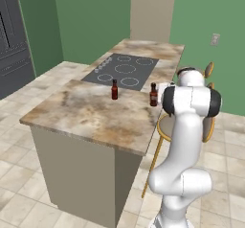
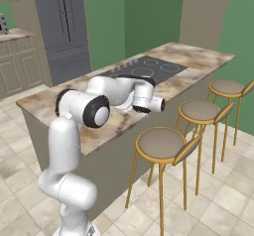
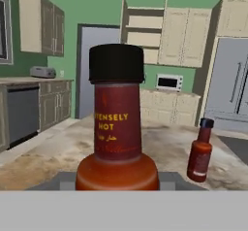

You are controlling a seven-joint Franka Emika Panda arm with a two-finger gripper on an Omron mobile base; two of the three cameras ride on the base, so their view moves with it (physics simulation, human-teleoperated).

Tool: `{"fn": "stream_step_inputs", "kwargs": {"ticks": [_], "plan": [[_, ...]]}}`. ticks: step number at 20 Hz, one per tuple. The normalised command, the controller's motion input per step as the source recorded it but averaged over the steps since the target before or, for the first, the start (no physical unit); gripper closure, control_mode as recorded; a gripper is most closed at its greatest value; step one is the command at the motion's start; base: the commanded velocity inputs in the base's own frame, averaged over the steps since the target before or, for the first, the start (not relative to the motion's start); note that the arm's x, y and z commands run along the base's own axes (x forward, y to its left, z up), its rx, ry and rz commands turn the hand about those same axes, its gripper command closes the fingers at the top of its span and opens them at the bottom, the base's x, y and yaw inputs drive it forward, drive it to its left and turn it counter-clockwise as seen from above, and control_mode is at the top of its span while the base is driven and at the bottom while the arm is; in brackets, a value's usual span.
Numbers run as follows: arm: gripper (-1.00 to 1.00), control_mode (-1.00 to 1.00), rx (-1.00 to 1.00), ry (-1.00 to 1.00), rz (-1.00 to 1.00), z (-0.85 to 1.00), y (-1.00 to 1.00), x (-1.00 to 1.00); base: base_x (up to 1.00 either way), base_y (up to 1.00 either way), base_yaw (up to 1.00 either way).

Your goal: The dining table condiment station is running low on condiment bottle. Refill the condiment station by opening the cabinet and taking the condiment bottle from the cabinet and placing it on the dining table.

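Note:
A condiment bottle (image 3: 116, 128) with red-brown glass, a black cap and a dark label stands upright close in front of the hand camera. My gripper (image 3: 116, 179) is shut on its lower body, a finger on either side. From the left base view this bottle (image 1: 153, 94) is at the right edge of the dining table (image 1: 86, 112), with its base at the marble top; I cannot tell whether it touches. A second condiment bottle (image 1: 114, 89) (image 3: 200, 152) stands on the top near the cooktop. Across the room, the cabinet (image 3: 145, 31) has its doors open and its beige shelves showing.
A black cooktop (image 1: 122, 71) is set in the far half of the table top. Three round stools (image 2: 161, 143) (image 2: 198, 111) (image 2: 225, 87) line the table's right side. A grey fridge (image 3: 232, 79), a microwave (image 3: 169, 82) and a toaster (image 3: 42, 72) stand by the far wall.

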Motion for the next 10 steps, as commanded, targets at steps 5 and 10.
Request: {"fn": "stream_step_inputs", "kwargs": {"ticks": [5,10], "plan": [[1.0,-1.0,-0.01,-0.05,-0.11,-0.02,0.02,0.25,0.0,0.0,0.0],[1.0,-1.0,0.09,-0.05,0.03,-0.22,-0.16,0.08,0.0,0.0,0.0]]}}
